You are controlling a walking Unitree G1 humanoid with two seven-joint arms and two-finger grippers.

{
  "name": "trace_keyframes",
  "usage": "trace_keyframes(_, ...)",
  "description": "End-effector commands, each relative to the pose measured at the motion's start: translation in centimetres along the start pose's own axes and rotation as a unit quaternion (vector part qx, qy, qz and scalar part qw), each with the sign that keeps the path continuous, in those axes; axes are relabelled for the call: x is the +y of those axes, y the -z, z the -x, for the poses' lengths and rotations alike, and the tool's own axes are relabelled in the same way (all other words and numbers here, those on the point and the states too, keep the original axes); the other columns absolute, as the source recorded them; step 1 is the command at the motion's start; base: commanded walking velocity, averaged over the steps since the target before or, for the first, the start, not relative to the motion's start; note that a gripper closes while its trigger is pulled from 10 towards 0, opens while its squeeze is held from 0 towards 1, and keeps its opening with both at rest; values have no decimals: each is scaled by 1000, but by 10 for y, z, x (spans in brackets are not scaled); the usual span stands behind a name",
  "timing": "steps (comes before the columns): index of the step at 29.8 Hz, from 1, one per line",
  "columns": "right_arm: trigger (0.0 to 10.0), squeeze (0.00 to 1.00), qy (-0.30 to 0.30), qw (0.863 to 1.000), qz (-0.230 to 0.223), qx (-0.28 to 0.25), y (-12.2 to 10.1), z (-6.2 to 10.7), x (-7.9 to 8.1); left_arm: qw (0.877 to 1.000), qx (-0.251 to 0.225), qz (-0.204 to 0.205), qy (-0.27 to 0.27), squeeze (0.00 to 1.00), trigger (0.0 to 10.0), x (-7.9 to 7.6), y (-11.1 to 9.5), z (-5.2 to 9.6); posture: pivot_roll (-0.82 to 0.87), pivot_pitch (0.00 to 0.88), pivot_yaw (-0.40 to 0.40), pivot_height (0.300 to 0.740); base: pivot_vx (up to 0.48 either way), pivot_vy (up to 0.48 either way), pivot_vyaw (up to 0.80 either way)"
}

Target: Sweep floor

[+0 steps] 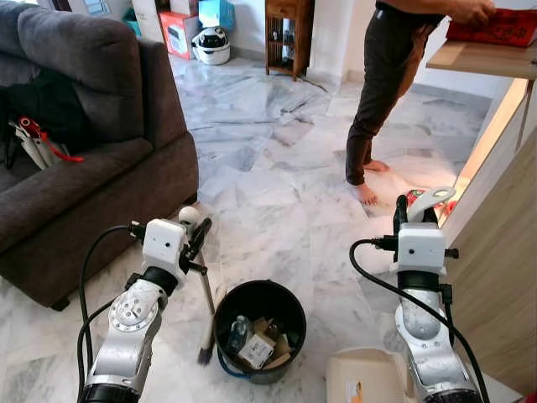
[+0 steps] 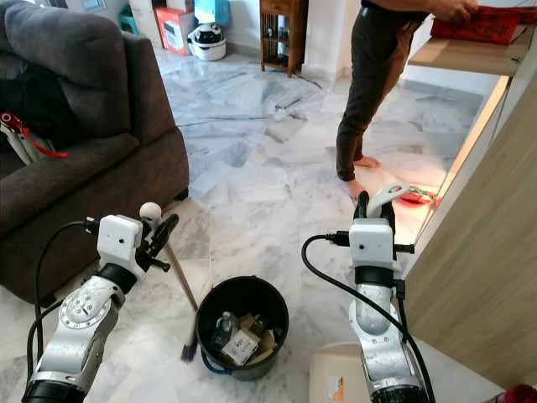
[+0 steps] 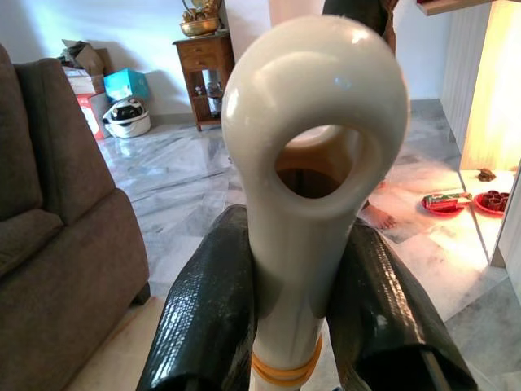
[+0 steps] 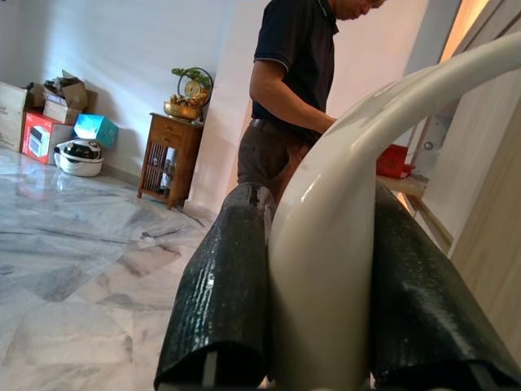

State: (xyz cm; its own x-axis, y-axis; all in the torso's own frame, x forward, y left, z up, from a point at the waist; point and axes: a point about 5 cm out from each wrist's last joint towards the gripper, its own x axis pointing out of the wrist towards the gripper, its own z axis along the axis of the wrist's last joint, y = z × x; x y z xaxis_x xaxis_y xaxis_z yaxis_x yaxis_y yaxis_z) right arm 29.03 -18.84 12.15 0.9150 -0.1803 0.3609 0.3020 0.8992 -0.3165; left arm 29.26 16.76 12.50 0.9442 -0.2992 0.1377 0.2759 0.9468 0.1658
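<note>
Both arms loaded up, bin dead centre on the marble floor.

Head views: left gripper (image 1: 198,238) has its jaws clamped on the broom (image 1: 205,311), bristles down right at the bin's (image 1: 260,330) left rim. Right gripper (image 1: 417,211) has its jaws clamped on the dustpan (image 1: 367,378) handle, pan flat on the floor (image 1: 268,151) just right of the bin. Sofa (image 1: 75,168) edges in on the left, cabinet (image 1: 503,252) wall on the right, person (image 1: 382,92) standing ahead; open marble runs between them.
Left wrist: fingers (image 3: 207,318) squeeze the broom's looped end.
Right wrist: fingers (image 4: 224,293) grip the curved handle, open floor beyond.
</note>
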Motion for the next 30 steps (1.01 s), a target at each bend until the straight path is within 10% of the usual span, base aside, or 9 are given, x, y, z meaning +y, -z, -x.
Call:
trace_keyframes(1, 10000, 0, 5, 1000, -8, -11, -3, -2, -2, 1000, -25, 5, 6, 0, 10000, -1, -11, -2, -13, 49, 49, 740, 0, 0, 0)
trace_keyframes(30, 10000, 0, -2, 999, -35, -36, -12, -10, 2, 1000, -14, 8, -5, 0, 10000, -1, -6, 1, -21, 64, 44, 740, 0, 0, 0)
